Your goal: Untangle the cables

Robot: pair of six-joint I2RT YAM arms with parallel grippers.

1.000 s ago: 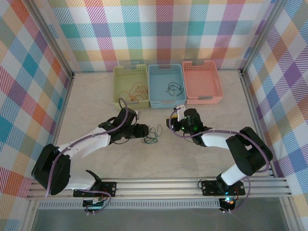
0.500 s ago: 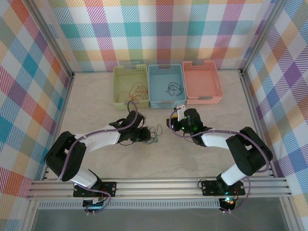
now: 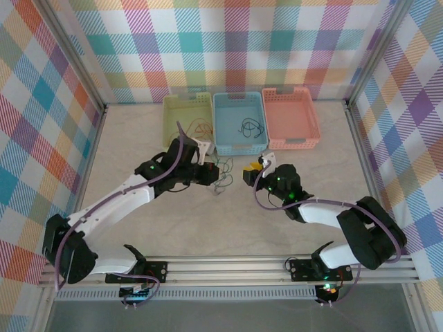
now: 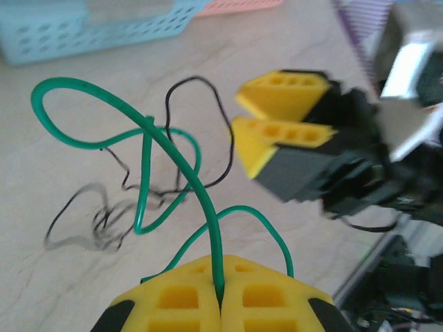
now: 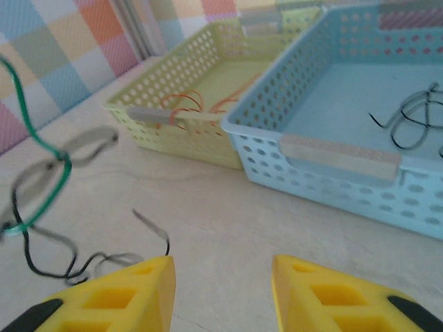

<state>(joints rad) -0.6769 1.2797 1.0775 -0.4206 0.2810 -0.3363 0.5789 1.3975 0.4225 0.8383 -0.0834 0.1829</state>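
One change: left gripper (image 4: 220, 303) now clenched on green cable (image 4: 217, 249), lifted nearer blue basket (image 3: 240, 148); right gripper (image 5: 221, 290) fingers parted, empty.

Bright, even light from above; shadows on the counter (image 3: 138, 135) are soft. My left wrist view blurs my right fingers (image 4: 284, 135) at 2 o'clock. My right wrist view smears the cables (image 5: 41, 173) at 9 o'clock.

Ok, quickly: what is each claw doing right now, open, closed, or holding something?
Left claw: closed on the green cable.
Right claw: open, holding nothing.
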